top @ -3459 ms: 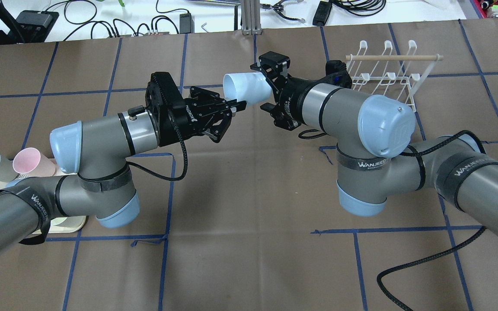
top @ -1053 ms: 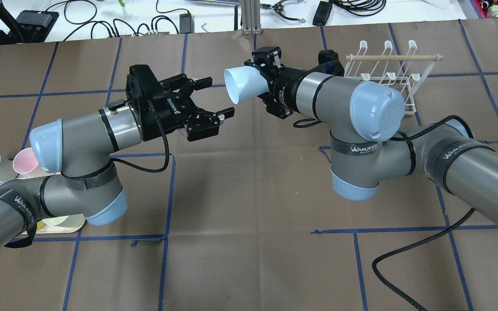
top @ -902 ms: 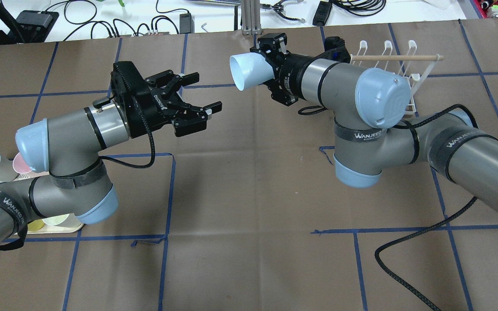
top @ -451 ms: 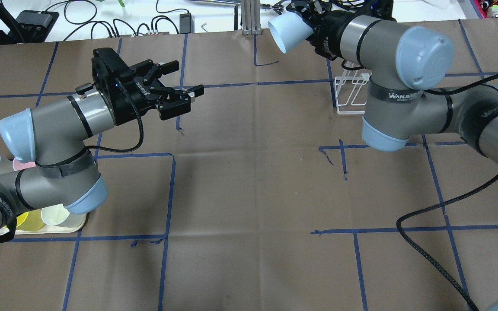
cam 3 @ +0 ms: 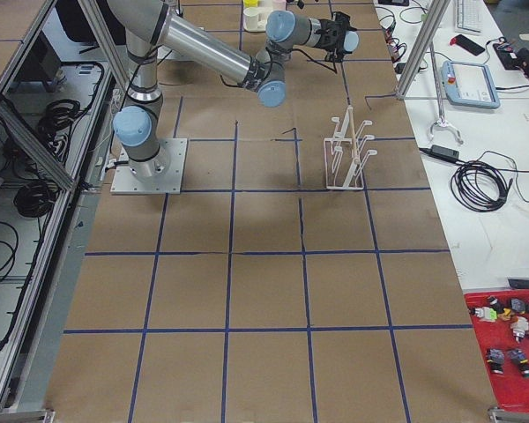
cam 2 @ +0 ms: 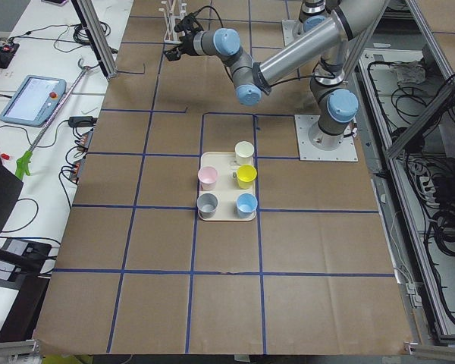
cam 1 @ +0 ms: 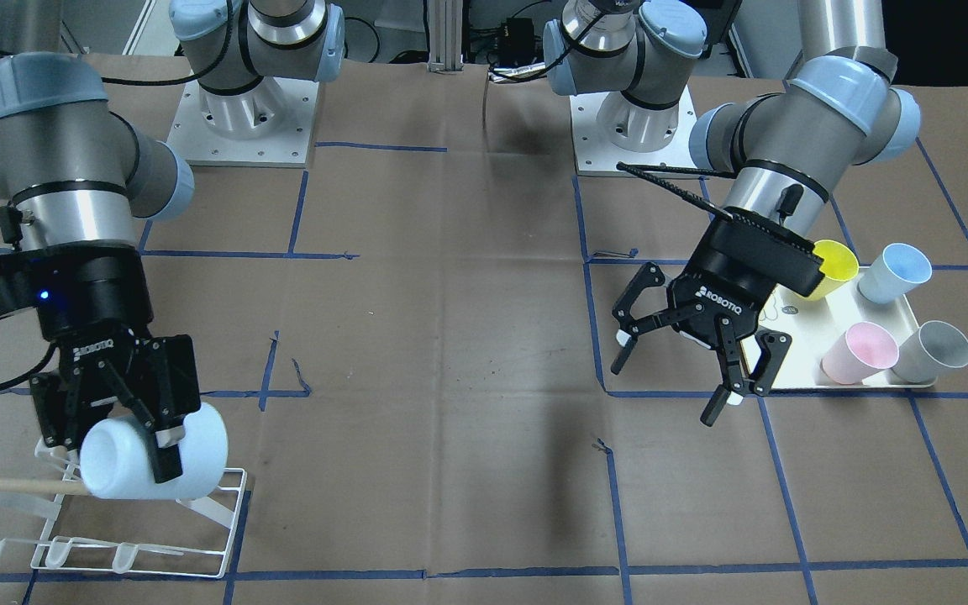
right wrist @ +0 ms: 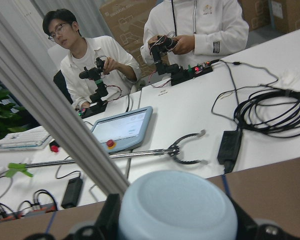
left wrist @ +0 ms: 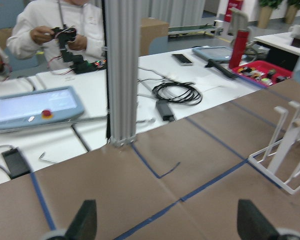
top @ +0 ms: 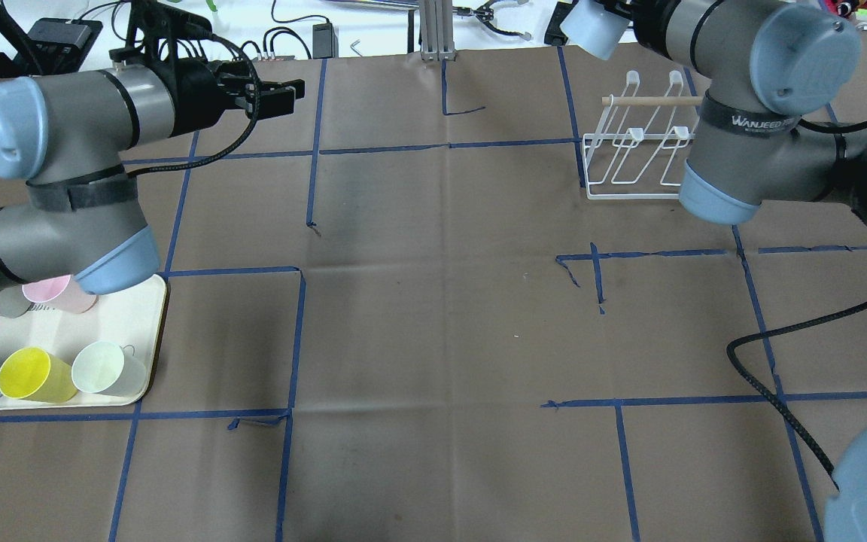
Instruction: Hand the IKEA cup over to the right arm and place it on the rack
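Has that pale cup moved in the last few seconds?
Yes. The cup moved rightward and away from the robot: from left of the rack to a spot in the air closer to it.

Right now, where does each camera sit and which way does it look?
Front-facing: across the table, looking down at the robot; left arm, right arm, right end effector holding the cup.
Overhead: behind the robot's shoulders, looking forward and down; both arms.
Exterior left: table's left end, looking along it; left arm nearest.
Exterior right: table's right end; right arm nearest.
Left wrist: faces the table's far edge; open left end effector below.
Right wrist: faces people beyond the table; cup at bottom.
Front-facing and overhead share the rack and tray.
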{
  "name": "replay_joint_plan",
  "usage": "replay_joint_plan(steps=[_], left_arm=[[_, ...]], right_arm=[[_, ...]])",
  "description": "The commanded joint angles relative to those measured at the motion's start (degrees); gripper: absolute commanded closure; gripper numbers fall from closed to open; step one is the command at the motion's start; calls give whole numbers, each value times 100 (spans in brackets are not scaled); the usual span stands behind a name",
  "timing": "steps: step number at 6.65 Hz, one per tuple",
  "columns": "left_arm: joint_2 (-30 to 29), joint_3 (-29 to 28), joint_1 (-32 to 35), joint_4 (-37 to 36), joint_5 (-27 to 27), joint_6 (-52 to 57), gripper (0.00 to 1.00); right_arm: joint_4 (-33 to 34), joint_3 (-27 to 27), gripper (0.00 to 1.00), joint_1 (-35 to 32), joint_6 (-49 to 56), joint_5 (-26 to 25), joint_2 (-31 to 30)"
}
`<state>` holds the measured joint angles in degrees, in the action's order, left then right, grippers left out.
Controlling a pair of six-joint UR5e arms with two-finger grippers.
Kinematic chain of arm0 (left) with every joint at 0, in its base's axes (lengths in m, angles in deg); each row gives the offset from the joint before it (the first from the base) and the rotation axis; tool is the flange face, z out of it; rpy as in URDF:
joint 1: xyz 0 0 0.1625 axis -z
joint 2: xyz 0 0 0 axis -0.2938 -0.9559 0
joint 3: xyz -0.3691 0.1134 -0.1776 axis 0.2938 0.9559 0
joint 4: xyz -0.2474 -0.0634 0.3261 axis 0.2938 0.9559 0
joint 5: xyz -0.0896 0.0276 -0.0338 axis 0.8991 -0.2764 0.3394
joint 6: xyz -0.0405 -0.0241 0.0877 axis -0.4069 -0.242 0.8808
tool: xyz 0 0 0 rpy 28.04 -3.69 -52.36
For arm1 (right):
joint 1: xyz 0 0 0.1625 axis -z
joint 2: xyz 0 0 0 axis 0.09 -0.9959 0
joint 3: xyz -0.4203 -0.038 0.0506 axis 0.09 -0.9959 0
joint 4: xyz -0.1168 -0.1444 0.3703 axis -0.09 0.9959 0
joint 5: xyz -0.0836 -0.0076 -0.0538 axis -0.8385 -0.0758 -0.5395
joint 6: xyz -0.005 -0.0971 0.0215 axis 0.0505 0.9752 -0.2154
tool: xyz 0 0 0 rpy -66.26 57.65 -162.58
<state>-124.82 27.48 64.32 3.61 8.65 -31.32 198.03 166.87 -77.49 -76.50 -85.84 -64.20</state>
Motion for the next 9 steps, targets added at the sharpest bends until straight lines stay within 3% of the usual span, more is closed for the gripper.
replay_joint_plan(steps=[1, 2, 3, 5, 8, 9], left_arm=[[79, -1206, 628, 2979, -1883, -678, 0], [202, -1673, 744, 4588, -2379, -968, 0], [360, -2095, 746, 6188, -2471, -1467, 0], [720, -2424, 746, 7718, -2883, -1577, 0], [1003, -2135, 667, 7742, -2867, -1464, 0], [1099, -1952, 353, 7751, -2876, -1298, 1]], right_arm=[[159, -555, 85, 319, 1116, -219, 727], [700, -811, 85, 320, 1127, -219, 1219], [888, -796, 85, 320, 1135, -219, 1433], [881, -665, 85, 320, 1293, -359, 1461], [899, -296, 84, 311, 1285, -369, 1514], [899, -217, 73, 285, 1285, -377, 1523]])
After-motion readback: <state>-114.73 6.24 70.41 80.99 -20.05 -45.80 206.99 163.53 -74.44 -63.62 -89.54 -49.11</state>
